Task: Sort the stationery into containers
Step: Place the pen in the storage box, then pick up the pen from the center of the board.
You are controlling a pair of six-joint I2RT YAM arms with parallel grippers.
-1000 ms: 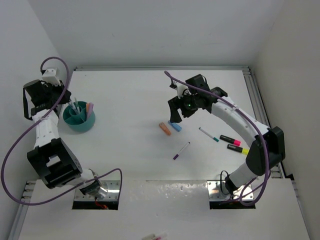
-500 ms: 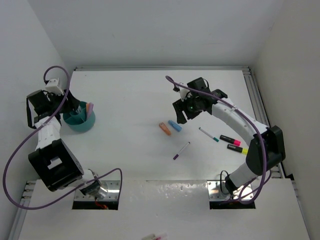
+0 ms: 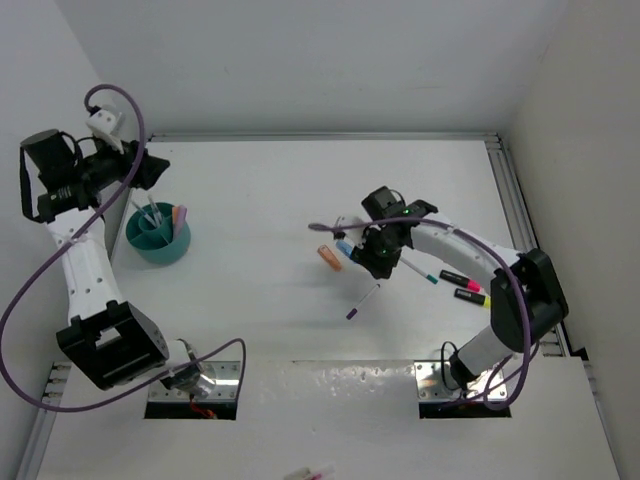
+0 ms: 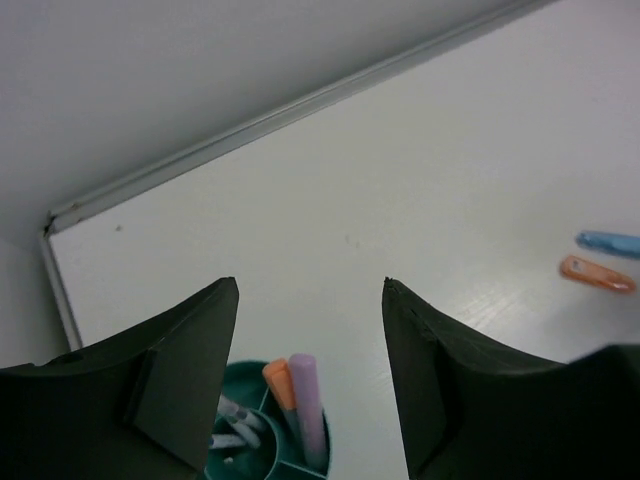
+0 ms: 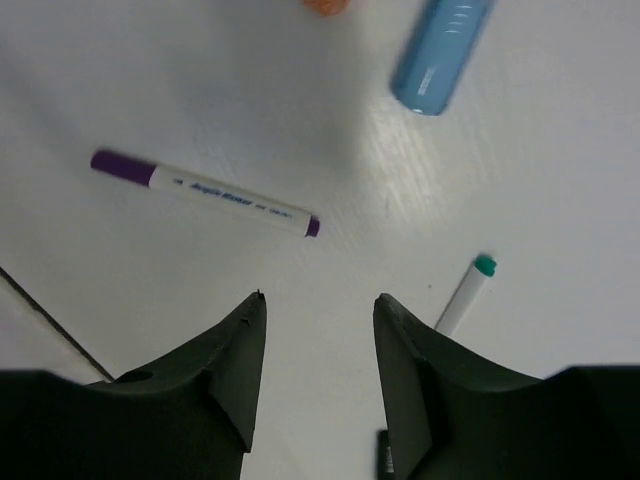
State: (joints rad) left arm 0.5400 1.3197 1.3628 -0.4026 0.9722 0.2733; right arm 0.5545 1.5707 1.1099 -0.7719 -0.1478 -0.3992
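At the far left, our left gripper [image 4: 310, 300] hangs high above the table [image 3: 260, 190], its jaws standing wide with nothing between them. Directly beneath it, a little toward the near edge, we see the teal cup [image 3: 160, 258] sitting upright. Inside the cup a lilac highlighter [image 4: 308, 412] stands on end at the gripper's right side, with a peach highlighter [image 4: 277, 384] leaning against it. Some grey pens [image 4: 232, 425] stand in the compartment to their left.

Well off to this gripper's right, an orange highlighter [image 3: 329, 257] and a blue highlighter [image 3: 345, 246] lie flat on the table, just beside each other but apart.

Just to the right of those two, our right gripper [image 5: 320, 300] points down close over the table. Its jaws are parted, though more narrowly than the left one's, and they hold nothing. Ahead of its tips lies the purple pen [image 5: 205, 193], flat and crosswise to the jaws, with the blue highlighter farther ahead. A teal-capped pen [image 5: 465, 292] lies just beside the finger on the right of the wrist view. Farther to this gripper's right, we find the black marker with the pink end [image 3: 460, 279] and the black marker with the yellow end [image 3: 477, 296], roughly parallel and near each other.
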